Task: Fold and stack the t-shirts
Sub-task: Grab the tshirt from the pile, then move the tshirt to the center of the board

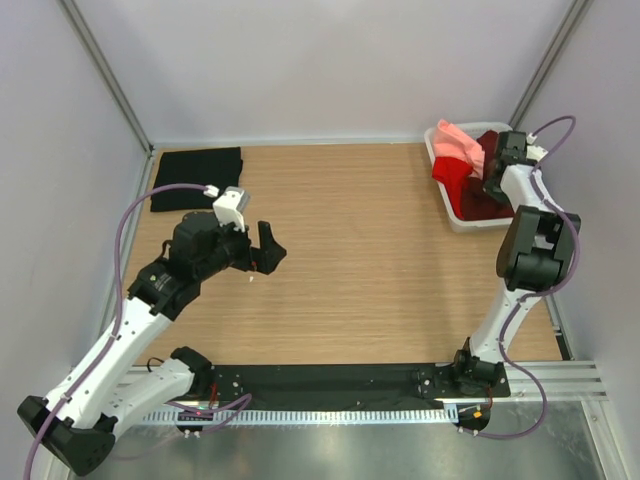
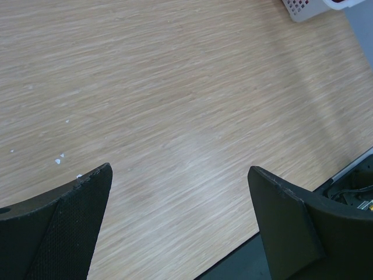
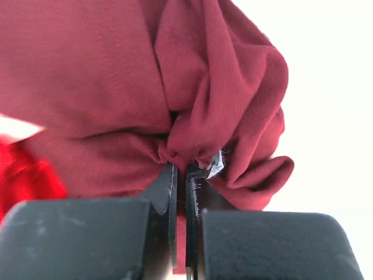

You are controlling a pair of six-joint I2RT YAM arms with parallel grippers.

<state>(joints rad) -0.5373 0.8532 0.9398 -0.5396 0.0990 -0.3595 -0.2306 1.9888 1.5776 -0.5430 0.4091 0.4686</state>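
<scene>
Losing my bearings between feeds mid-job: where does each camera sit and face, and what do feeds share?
Top external: above and behind both arms, looking down on the table; left gripper open, right gripper in the basket.
Left wrist: on the left arm, facing across bare wood to the basket corner; own open fingers.
Right wrist: on the right arm, tight on the dark maroon t-shirt pinched by its fingers.
Shared: top and left wrist both show the basket.

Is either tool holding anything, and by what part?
The right tool pinches a bunched fold of the dark maroon t-shirt; the left tool, open, holds nothing.
</scene>
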